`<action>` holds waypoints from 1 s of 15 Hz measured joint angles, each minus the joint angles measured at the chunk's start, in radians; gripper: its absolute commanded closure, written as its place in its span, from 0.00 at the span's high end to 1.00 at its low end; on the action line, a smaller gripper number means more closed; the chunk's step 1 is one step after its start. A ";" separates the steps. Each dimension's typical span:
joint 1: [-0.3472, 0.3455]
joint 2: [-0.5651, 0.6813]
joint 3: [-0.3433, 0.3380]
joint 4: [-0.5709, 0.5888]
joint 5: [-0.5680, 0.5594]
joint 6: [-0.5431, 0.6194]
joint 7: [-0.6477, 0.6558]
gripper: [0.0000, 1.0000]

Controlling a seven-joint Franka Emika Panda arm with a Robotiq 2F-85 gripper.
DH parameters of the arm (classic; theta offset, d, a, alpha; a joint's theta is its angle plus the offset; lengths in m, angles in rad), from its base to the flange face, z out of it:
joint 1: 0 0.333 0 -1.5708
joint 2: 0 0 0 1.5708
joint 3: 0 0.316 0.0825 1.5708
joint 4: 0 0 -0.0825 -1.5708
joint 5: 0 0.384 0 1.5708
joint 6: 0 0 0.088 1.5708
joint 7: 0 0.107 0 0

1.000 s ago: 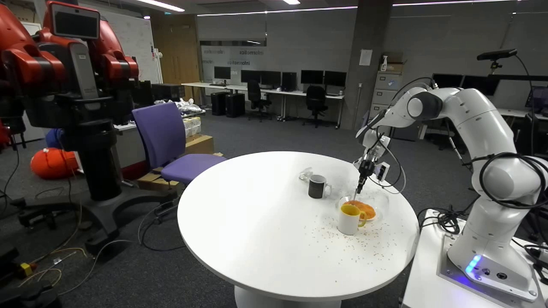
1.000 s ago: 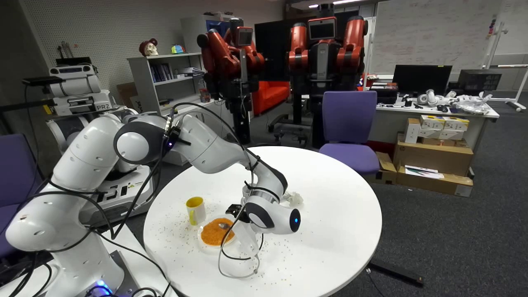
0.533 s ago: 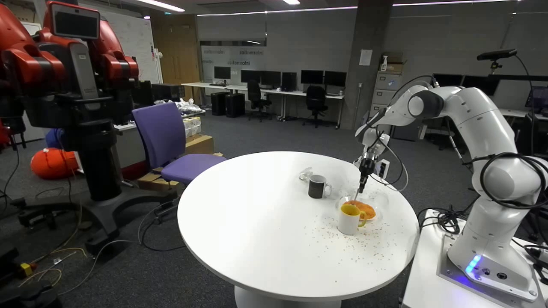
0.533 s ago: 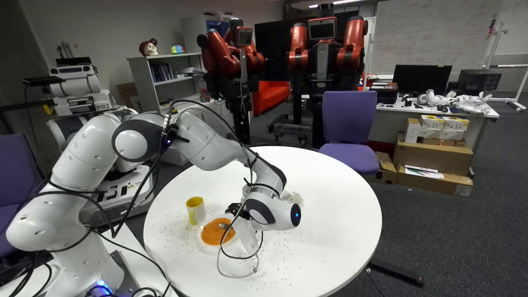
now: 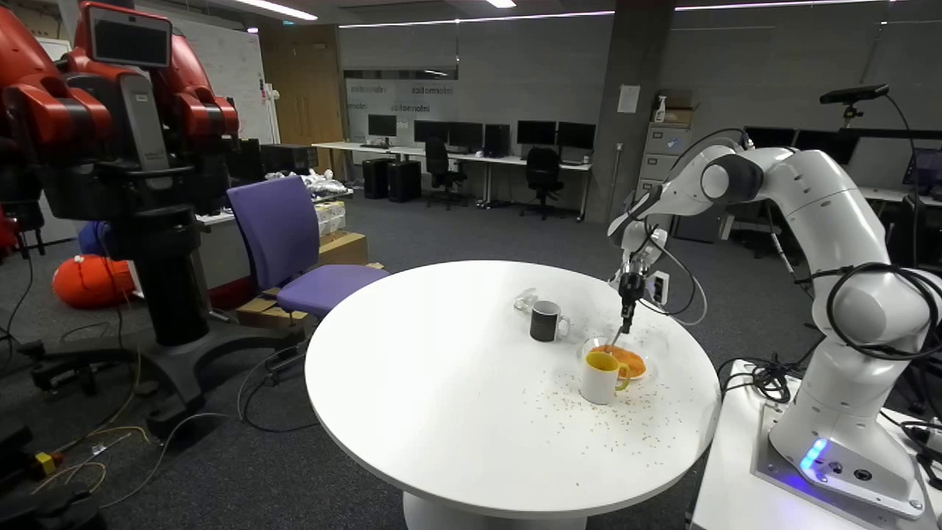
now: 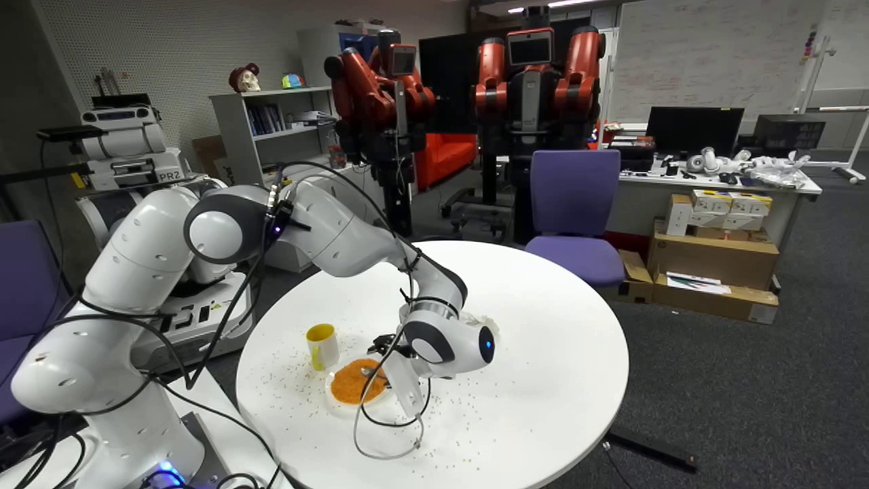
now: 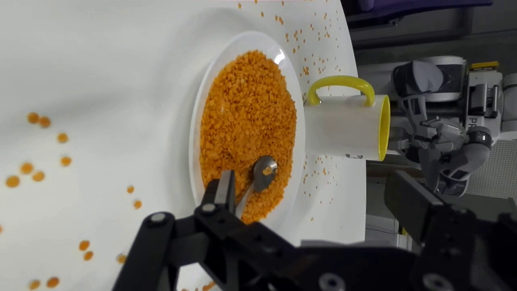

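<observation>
A white plate (image 7: pixel 195 141) heaped with orange lentils (image 7: pixel 246 101) lies ahead of my gripper (image 7: pixel 315 185) in the wrist view. On the lentils rests a metal spoon (image 7: pixel 265 171), a few grains in its bowl; its handle runs down behind the left finger (image 7: pixel 224 192). My jaws stand wide apart with nothing gripped between them. Whether that finger touches the handle I cannot tell. Beside the plate stands an upright white mug (image 7: pixel 343 125) with yellow handle and inside. An exterior view has the gripper (image 5: pixel 626 325) low over the plate, pointing down near the spoon (image 5: pixel 616 337).
A dark grey mug (image 5: pixel 544 322) stands on the round white table (image 5: pixel 427 368), with crumpled clear plastic (image 5: pixel 525 299) behind it. Loose lentils are scattered around the plate and mug. Loose cables (image 6: pixel 380 455) hang from the wrist close to the table top.
My gripper has shifted slightly, a little to the right in an exterior view, and its tilt has changed to more upright. Plate and mugs have stayed put; the jaws are still open.
</observation>
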 measured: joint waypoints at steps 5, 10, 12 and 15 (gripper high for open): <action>0.002 -0.006 0.000 0.000 -0.045 0.000 0.043 1.00; 0.003 -0.017 0.003 0.000 -0.097 0.000 0.092 1.00; 0.003 -0.020 0.005 0.000 -0.115 0.000 0.107 1.00; 0.003 -0.022 0.009 0.000 -0.128 0.000 0.118 1.00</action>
